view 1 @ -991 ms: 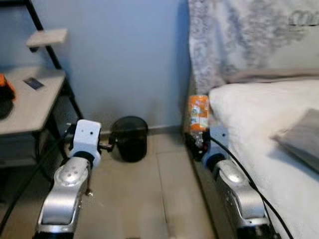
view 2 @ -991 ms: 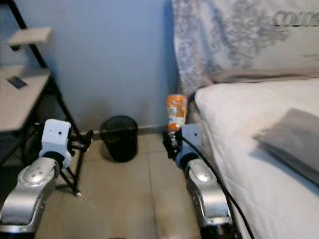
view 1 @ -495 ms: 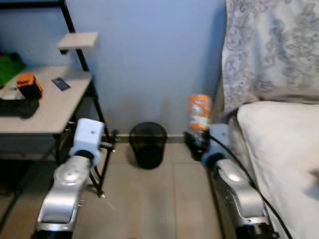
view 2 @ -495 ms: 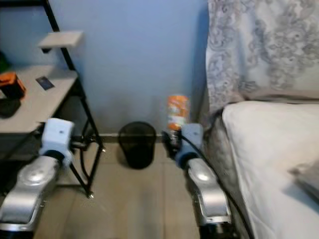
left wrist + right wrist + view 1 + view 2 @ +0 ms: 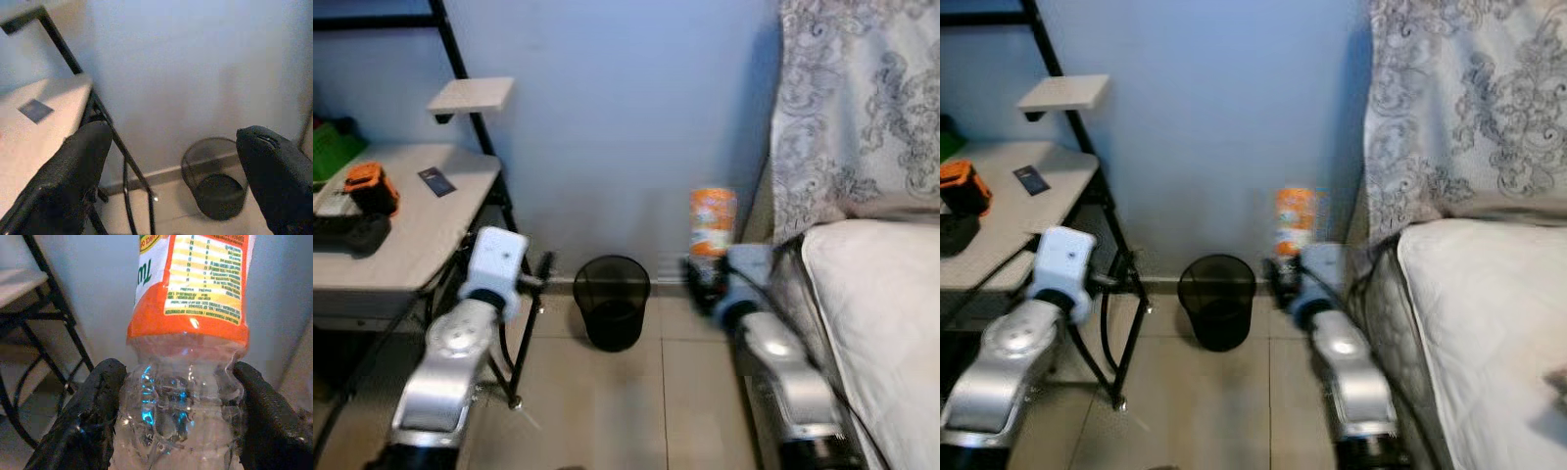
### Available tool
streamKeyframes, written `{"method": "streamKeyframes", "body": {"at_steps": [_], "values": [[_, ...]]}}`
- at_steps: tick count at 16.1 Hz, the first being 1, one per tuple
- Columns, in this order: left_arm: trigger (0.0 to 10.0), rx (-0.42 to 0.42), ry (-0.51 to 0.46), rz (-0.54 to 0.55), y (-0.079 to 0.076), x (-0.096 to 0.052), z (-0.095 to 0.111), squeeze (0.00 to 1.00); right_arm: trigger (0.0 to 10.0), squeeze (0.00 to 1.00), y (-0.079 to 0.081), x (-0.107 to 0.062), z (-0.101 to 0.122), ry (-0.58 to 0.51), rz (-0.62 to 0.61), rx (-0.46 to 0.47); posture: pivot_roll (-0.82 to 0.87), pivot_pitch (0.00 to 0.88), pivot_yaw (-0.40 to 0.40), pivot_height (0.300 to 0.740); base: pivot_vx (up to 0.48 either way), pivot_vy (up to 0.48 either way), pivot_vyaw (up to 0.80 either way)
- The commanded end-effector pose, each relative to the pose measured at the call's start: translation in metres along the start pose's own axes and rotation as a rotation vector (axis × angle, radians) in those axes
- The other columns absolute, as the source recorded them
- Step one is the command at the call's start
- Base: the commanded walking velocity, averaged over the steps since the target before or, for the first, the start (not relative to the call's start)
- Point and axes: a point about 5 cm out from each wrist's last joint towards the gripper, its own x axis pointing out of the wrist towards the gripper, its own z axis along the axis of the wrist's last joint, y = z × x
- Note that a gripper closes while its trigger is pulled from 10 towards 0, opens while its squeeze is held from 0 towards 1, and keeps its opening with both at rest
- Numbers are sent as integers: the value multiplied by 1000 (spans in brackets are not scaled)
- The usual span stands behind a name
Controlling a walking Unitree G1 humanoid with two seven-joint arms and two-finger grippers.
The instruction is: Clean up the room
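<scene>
1. The head camera has swung toward the robot's left since the earlier pictures, so the bed [image 5: 881,294] now sits at the far right, more of the counter [image 5: 401,230] is showing, and the black wastebasket [image 5: 612,313] lies nearer the middle; the things themselves are not moving.
2. The right end effector [image 5: 178,416] is pinching the clear lower body of the plastic bottle [image 5: 712,223], one black finger on each side, and is holding it upside down in the air to the right of the wastebasket, in front of the blue wall.
3. The left end effector [image 5: 176,166] is hanging with its fingers spread wide and nothing between them, looking past the counter's black legs toward the wastebasket.
4. Judging by the task, the robot is carrying the bottle to be thrown away; the next move probably calls for bringing the bottle over the wastebasket's open rim and letting go.
5. The head views are blurring slightly, so the bottle's label and the small items on the counter are hard to read, and the bed is being cut off by the picture edge.
</scene>
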Motion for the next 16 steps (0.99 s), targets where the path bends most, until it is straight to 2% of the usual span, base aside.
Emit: {"method": "streamKeyframes", "body": {"at_steps": [1, 4, 7, 9, 16], "values": [[10000, 4, -21, -28, -6, 1, 5, 4, 10000, 0, -10, 0, 5, -22, -30, -16, -26, 0, 74, 740, 307, 0, 0], [10000, -31, -43, -25, -5, 1, 6, 4, 10000, 0, -12, 0, 6, -26, -31, -24, -30, 0, 76, 740, 306, 0, 0], [10000, -29, -40, -25, -2, -1, 4, 0, 10000, 0, -10, -1, 7, -35, -2, -32, -25, 0, 78, 740, 307, 0, 0], [10000, -29, -44, -27, -2, -2, 4, 0, 10000, 0, -9, -1, 7, -38, -7, -39, -23, 0, 79, 740, 307, 0, 772], [10000, -20, -46, -28, -3, -3, 6, 0, 10000, 0, -10, 2, 5, -32, -23, -37, -24, 0, 81, 740, 305, 0, 0]]}}
